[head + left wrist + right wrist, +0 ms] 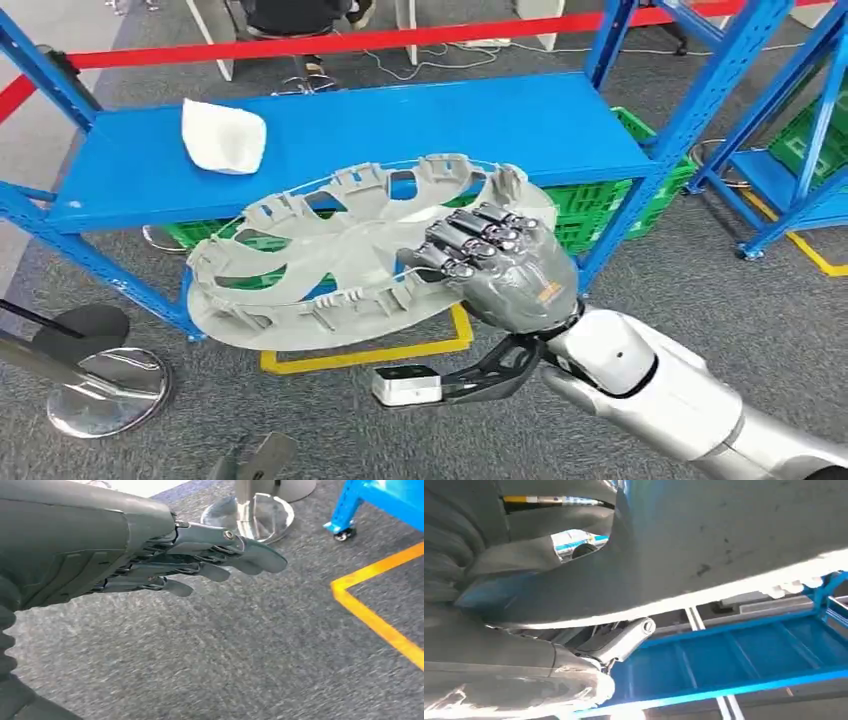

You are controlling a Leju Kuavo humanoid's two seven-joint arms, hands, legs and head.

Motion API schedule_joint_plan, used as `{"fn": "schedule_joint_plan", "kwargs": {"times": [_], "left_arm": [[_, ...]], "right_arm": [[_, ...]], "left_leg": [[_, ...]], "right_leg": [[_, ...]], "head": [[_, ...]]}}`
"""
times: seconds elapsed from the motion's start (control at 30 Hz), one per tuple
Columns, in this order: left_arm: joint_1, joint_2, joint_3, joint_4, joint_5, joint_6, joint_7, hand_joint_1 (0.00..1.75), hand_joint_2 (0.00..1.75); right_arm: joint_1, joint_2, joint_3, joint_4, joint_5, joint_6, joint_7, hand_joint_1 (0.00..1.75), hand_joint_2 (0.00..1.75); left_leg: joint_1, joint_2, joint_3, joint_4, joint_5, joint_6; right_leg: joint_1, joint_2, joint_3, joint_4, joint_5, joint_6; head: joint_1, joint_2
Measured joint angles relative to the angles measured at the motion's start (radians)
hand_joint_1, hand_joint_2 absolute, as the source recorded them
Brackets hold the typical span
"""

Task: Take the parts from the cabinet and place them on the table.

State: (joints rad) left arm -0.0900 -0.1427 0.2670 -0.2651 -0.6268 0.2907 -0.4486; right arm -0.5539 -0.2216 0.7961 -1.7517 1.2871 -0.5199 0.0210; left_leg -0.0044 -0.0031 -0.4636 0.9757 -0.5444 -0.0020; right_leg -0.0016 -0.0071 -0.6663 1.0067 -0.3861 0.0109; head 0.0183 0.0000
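The right hand [500, 262] holds one big grey wheel cover [350, 255] in the air.

The cover lies nearly flat, tipped a little, its wide side running left to right, just in front of the blue shelf [400, 130]. One white plastic part lies on that shelf. Green crates [590, 205] sit underneath. The left hand [190, 565] hangs over the grey floor [225, 655], fingers apart, holding nothing, near one shiny round stand base [262, 515].

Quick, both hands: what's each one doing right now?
Left hand: open, holding nothing, over the floor.
Right hand: holding the grey wheel cover.
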Motion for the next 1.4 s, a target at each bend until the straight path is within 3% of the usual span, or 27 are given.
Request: {"fn": "schedule_joint_plan", "kwargs": {"times": [0.1, 0.17, 0.23, 0.27, 0.3, 0.33, 0.4, 0.43, 0.47, 0.5, 0.6, 0.63, 0.67, 0.77, 0.8, 0.87, 0.93, 0.97, 1.0, 1.1, 1.13, 1.17, 1.23, 1.27, 1.3, 1.37, 1.4], "left_arm": [[0.004, 0.000, -0.002, 0.000, 0.003, 0.000, 0.003, 0.00, 1.75], [0.002, -0.002, -0.005, 0.000, 0.006, 0.000, 0.003, 0.00, 1.75], [0.002, -0.004, -0.009, 0.000, 0.009, 0.000, 0.003, 0.00, 1.75], [0.003, -0.004, -0.009, 0.000, 0.011, 0.000, 0.003, 0.00, 1.75], [0.005, -0.004, -0.009, 0.000, 0.011, 0.000, 0.003, 0.00, 1.75], [0.005, -0.004, -0.009, 0.000, 0.012, 0.000, 0.003, 0.00, 1.75], [0.005, -0.004, -0.010, 0.000, 0.013, 0.000, 0.003, 0.00, 1.75], [0.005, -0.005, -0.010, 0.000, 0.013, 0.000, 0.003, 0.00, 1.75], [0.006, -0.005, -0.010, 0.000, 0.013, 0.000, 0.003, 0.00, 1.75], [0.006, -0.005, -0.010, 0.000, 0.013, 0.002, 0.003, 0.00, 1.75], [0.007, -0.005, -0.010, 0.000, 0.013, 0.002, 0.003, 0.00, 1.75], [0.009, -0.004, -0.010, 0.000, 0.013, 0.002, 0.003, 0.00, 1.75], [0.011, -0.004, -0.011, 0.000, 0.013, 0.002, 0.003, 0.00, 1.75], [0.011, -0.004, -0.012, 0.000, 0.013, -0.001, 0.003, 0.00, 1.75], [0.011, -0.004, -0.012, 0.000, 0.013, -0.001, 0.005, 0.00, 1.75], [0.011, -0.003, -0.013, 0.000, 0.013, -0.001, 0.006, 0.00, 1.75], [0.010, -0.003, -0.014, 0.000, 0.013, -0.001, 0.006, 0.00, 1.75], [0.008, -0.003, -0.015, 0.000, 0.013, -0.001, 0.006, 0.00, 1.75], [0.007, -0.003, -0.016, 0.000, 0.013, -0.001, 0.006, 0.00, 1.75], [0.012, -0.003, -0.016, 0.000, 0.015, -0.001, 0.006, 0.00, 1.75], [0.014, -0.005, -0.016, 0.000, 0.016, -0.001, 0.006, 0.00, 1.75], [0.013, -0.004, -0.016, 0.000, 0.017, -0.001, 0.006, 0.00, 1.75], [0.011, -0.005, -0.017, 0.000, 0.017, -0.001, 0.006, 0.00, 1.75], [0.011, -0.005, -0.017, 0.000, 0.017, -0.001, 0.006, 0.00, 1.75], [0.011, -0.004, -0.017, 0.000, 0.017, 0.000, 0.006, 0.00, 1.75], [0.011, -0.004, -0.017, 0.000, 0.017, -0.001, 0.006, 0.00, 1.75], [0.011, -0.004, -0.017, 0.000, 0.017, -0.001, 0.006, 0.00, 1.75]], "right_arm": [[0.003, 0.001, -0.003, 0.000, 0.006, -0.002, -0.001, 1.75, 1.75], [0.006, 0.001, -0.005, 0.000, 0.009, -0.002, -0.003, 1.75, 1.75], [0.009, 0.001, -0.006, 0.000, 0.010, -0.002, -0.003, 1.75, 1.75], [0.013, 0.001, -0.006, 0.000, 0.008, -0.001, -0.003, 1.75, 1.75], [0.016, 0.001, -0.006, 0.000, 0.006, 0.000, -0.003, 1.75, 1.75], [0.018, 0.001, -0.006, 0.001, 0.005, 0.000, -0.003, 1.75, 1.75], [0.018, 0.001, -0.006, 0.001, 0.005, 0.000, -0.004, 1.75, 1.75], [0.017, 0.001, -0.006, 0.000, 0.005, 0.000, -0.004, 1.75, 1.75], [0.014, 0.002, -0.006, 0.000, 0.005, 0.000, -0.004, 1.75, 1.75], [0.013, 0.003, -0.008, 0.000, 0.004, 0.000, -0.005, 1.75, 1.75], [0.015, 0.004, -0.009, 0.000, -0.003, 0.003, -0.007, 1.75, 1.75], [0.011, 0.004, -0.008, 0.000, -0.009, 0.009, -0.010, 1.75, 1.75], [0.011, 0.004, -0.007, 0.000, -0.016, 0.013, -0.011, 1.75, 1.75], [0.012, 0.004, -0.004, 0.000, -0.026, 0.023, -0.013, 1.75, 1.75], [0.012, 0.004, -0.004, 0.000, -0.029, 0.024, -0.015, 1.75, 1.75], [0.013, 0.004, -0.002, 0.000, -0.034, 0.026, -0.016, 1.75, 1.75], [0.013, 0.004, -0.002, 0.000, -0.039, 0.027, -0.018, 1.75, 1.75], [0.013, 0.004, -0.002, -0.001, -0.042, 0.027, -0.018, 1.75, 1.75], [0.011, 0.004, -0.003, -0.003, -0.045, 0.028, -0.019, 1.75, 1.75], [0.009, 0.004, -0.002, -0.008, -0.050, 0.029, -0.024, 1.75, 1.75], [0.009, 0.004, -0.002, -0.008, -0.050, 0.029, -0.026, 1.75, 1.75], [0.008, 0.004, -0.002, -0.008, -0.051, 0.029, -0.026, 1.75, 1.75], [0.009, 0.004, -0.002, -0.009, -0.051, 0.029, -0.026, 1.75, 1.75], [0.010, 0.004, -0.002, -0.008, -0.051, 0.029, -0.027, 1.75, 1.75], [0.011, 0.004, -0.001, -0.009, -0.051, 0.029, -0.027, 1.75, 1.75], [0.014, 0.004, -0.001, -0.008, -0.050, 0.031, -0.027, 1.75, 1.75], [0.013, 0.004, 0.000, -0.008, -0.050, 0.033, -0.027, 1.75, 1.75]], "left_leg": [[-0.001, 0.003, -0.020, -0.005, 0.029, 0.021], [-0.001, 0.008, -0.042, -0.004, 0.052, 0.037], [-0.005, 0.008, -0.071, -0.003, 0.076, 0.043], [-0.007, 0.008, -0.088, -0.002, 0.089, 0.044], [-0.008, 0.008, -0.105, -0.002, 0.101, 0.044], [-0.009, 0.008, -0.122, -0.001, 0.114, 0.042], [-0.009, 0.007, -0.153, 0.003, 0.135, 0.038], [-0.009, 0.006, -0.164, 0.007, 0.144, 0.034], [-0.014, 0.006, -0.174, 0.011, 0.149, 0.030], [-0.014, 0.007, -0.178, 0.014, 0.159, 0.025], [-0.009, 0.006, -0.187, 0.012, 0.184, 0.012], [-0.006, 0.003, -0.198, 0.022, 0.160, 0.003], [-0.005, 0.003, -0.212, 0.061, 0.102, -0.003], [0.003, 0.003, -0.260, 0.277, -0.043, -0.016], [0.004, 0.003, -0.262, 0.318, -0.041, -0.017], [0.005, 0.003, -0.221, 0.295, 0.023, -0.016], [0.006, 0.003, -0.112, 0.147, 0.073, -0.012], [0.004, 0.001, -0.059, 0.064, 0.048, -0.009], [0.001, -0.002, -0.032, 0.006, 0.032, 0.000], [-0.004, -0.001, -0.044, 0.006, 0.045, 0.016], [0.004, 0.004, -0.044, -0.007, 0.057, 0.025], [0.002, 0.006, -0.056, -0.006, 0.066, 0.032], [-0.002, 0.006, -0.075, -0.002, 0.078, 0.042], [-0.004, 0.007, -0.083, -0.001, 0.085, 0.044], [-0.007, 0.008, -0.093, 0.001, 0.090, 0.045], [-0.011, 0.007, -0.107, 0.007, 0.098, 0.045], [-0.012, 0.007, -0.113, 0.011, 0.101, 0.044]], "right_leg": [[-0.003, 0.002, -0.007, -0.009, 0.023, 0.019], [-0.006, 0.004, -0.039, 0.054, -0.075, 0.023], [-0.007, 0.005, -0.076, 0.209, -0.186, 0.028], [-0.007, 0.005, -0.088, 0.279, -0.208, 0.030], [-0.007, 0.005, -0.085, 0.315, -0.195, 0.031], [-0.007, 0.005, -0.063, 0.310, -0.158, 0.030], [-0.007, 0.004, 0.027, 0.205, -0.096, 0.025], [-0.007, 0.004, 0.103, 0.107, -0.102, 0.021], [-0.003, 0.004, 0.181, 0.012, -0.139, 0.019], [-0.003, 0.006, 0.202, -0.039, -0.159, 0.018], [0.003, 0.006, 0.183, -0.031, -0.141, 0.008], [-0.005, 0.000, 0.172, -0.035, -0.125, -0.008], [-0.004, 0.001, 0.159, -0.035, -0.117, -0.016], [-0.003, 0.000, 0.117, -0.029, -0.086, -0.021], [-0.003, 0.000, 0.103, -0.025, -0.076, -0.020], [-0.003, 0.000, 0.071, -0.018, -0.059, -0.016], [-0.003, 0.002, 0.048, -0.011, -0.045, -0.009], [0.001, 0.003, 0.040, -0.010, -0.039, -0.002], [0.001, 0.002, 0.035, -0.007, -0.029, 0.003], [-0.001, 0.001, 0.028, -0.014, -0.004, 0.014], [-0.004, 0.003, 0.012, -0.008, -0.018, 0.018], [-0.002, 0.004, -0.002, 0.020, -0.059, 0.022], [-0.003, 0.005, -0.047, 0.173, -0.159, 0.026], [-0.003, 0.005, -0.072, 0.257, -0.196, 0.027], [-0.003, 0.005, -0.083, 0.309, -0.207, 0.027], [-0.001, 0.005, -0.038, 0.273, -0.166, 0.021], [0.000, 0.005, 0.015, 0.195, -0.132, 0.015]], "head": [[-0.001, 0.000], [0.004, 0.000], [0.004, 0.000], [0.004, 0.000], [0.004, 0.000], [0.004, 0.000], [0.004, 0.000], [0.004, 0.000], [0.005, 0.000], [0.002, 0.000], [0.002, 0.000], [0.005, 0.000], [0.000, 0.000], [-0.001, 0.000], [-0.001, 0.000], [-0.001, 0.000], [-0.002, 0.000], [-0.002, 0.000], [0.001, 0.000], [-0.001, 0.000], [-0.001, 0.000], [0.002, 0.000], [0.008, 0.000], [0.007, 0.000], [0.008, 0.000], [0.007, 0.000], [0.007, 0.000]]}}
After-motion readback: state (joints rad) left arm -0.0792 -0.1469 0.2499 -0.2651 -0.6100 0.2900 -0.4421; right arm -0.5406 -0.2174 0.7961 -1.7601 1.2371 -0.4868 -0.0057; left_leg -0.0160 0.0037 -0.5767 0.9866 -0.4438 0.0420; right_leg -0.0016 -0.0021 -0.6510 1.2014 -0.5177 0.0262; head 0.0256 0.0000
